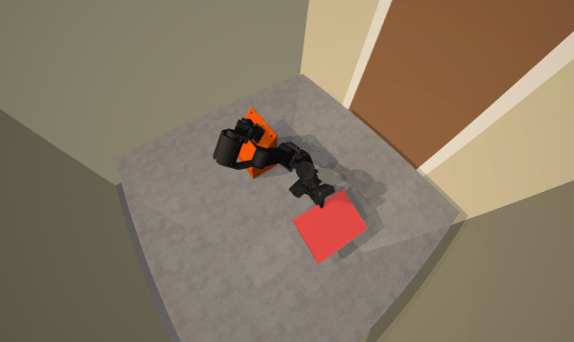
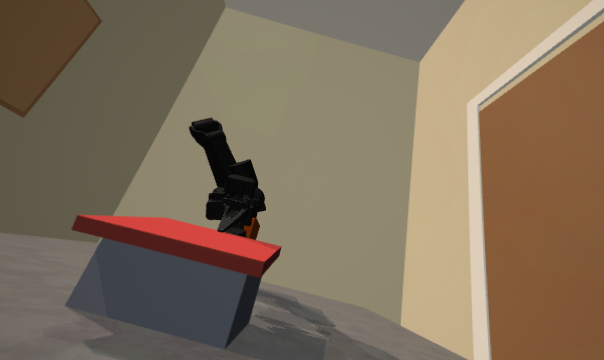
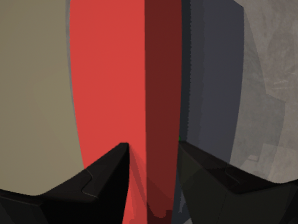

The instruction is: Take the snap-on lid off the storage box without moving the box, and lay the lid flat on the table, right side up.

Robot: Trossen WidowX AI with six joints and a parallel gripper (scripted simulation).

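The red lid (image 1: pixel 332 230) (image 2: pixel 192 232) (image 3: pixel 107 75) lies over the blue-grey storage box (image 2: pixel 167 287) (image 3: pixel 217 75), right side up. It looks slightly tilted, with its gripped side a little raised and its far side down at the box. My gripper (image 1: pixel 323 201) (image 2: pixel 232 232) (image 3: pixel 152 150) is shut on the lid's edge, on the side nearest the arm's base. In the wrist view one fingertip is over the top face and the other is beyond the rim's lower edge, by the box wall. The box stands on the table; the lid hides it in the top view.
The grey table (image 1: pixel 220 228) extends around the box. The arm's orange base plate (image 1: pixel 269 139) stands behind the gripper, towards the back of the table. Walls and a brown door (image 1: pixel 430 62) (image 2: pixel 552 200) lie beyond the table.
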